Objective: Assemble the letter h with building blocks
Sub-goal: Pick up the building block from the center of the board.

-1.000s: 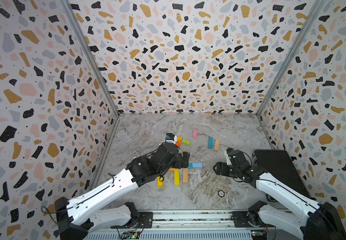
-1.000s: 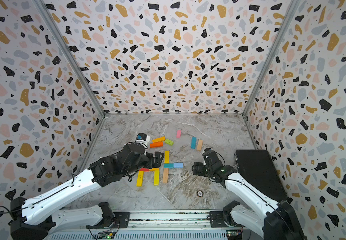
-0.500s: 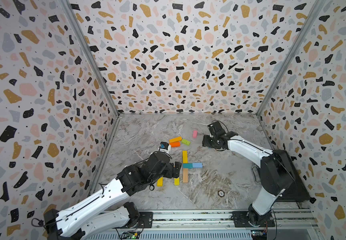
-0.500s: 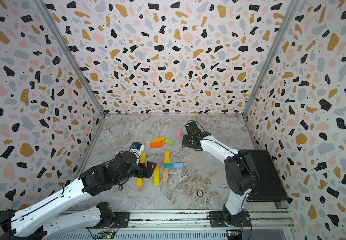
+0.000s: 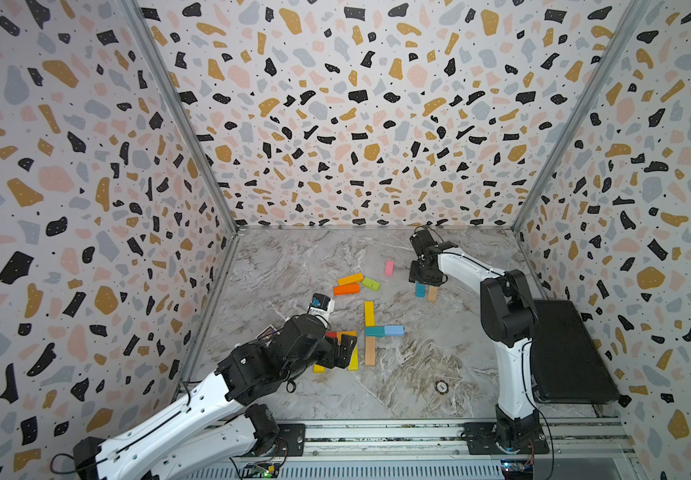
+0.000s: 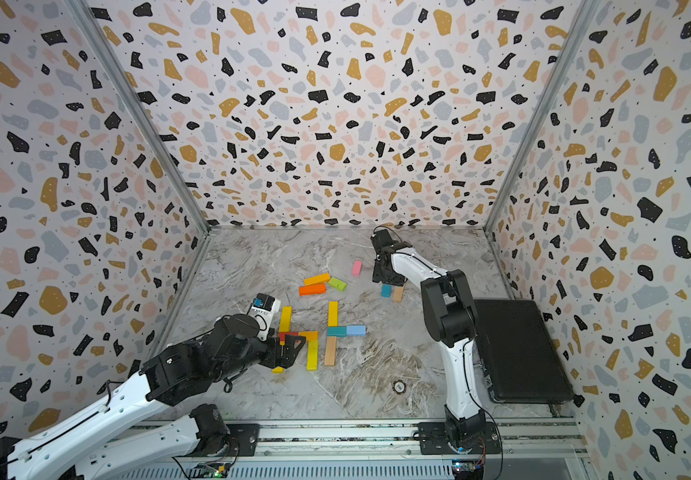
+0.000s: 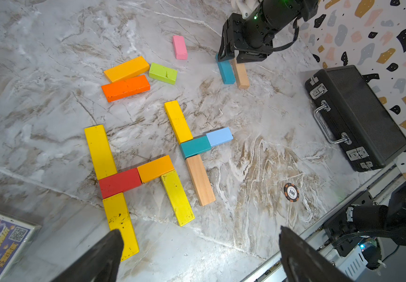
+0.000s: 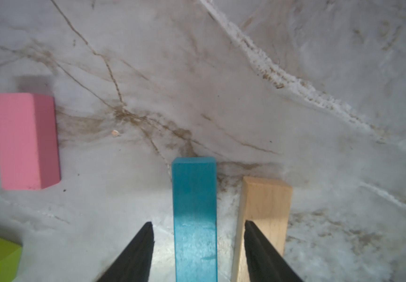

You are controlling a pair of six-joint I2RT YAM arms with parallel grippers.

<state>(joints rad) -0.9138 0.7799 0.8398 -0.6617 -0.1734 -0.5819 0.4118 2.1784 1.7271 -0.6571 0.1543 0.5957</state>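
We're over the far right of the worktop (image 5: 294, 266) now, and the right end effector (image 8: 198, 223) sits straight over the blue block (image 8: 194, 185). One finger is on each side of it, the jaws part-way open. There's a clear gap on both sides, so nothing is gripped yet. The block's long axis runs straight out ahead between the fingers, so the jaws span its narrow width, which is the way we want it. The tight spot is the plain wood block (image 8: 265, 197) lying parallel just beside it. One finger hangs right at that narrow gap, and we reckon it could catch the wood block's edge.

The left end effector (image 7: 200, 236) is spread wide and empty, hovering by the finished letter, well apart from this block. It's the right arm's pick. The second letter, the yellow bar (image 7: 178, 121), teal block (image 7: 195, 146), light blue block (image 7: 219, 136) and wood bar (image 7: 200, 180), lacks its short leg.
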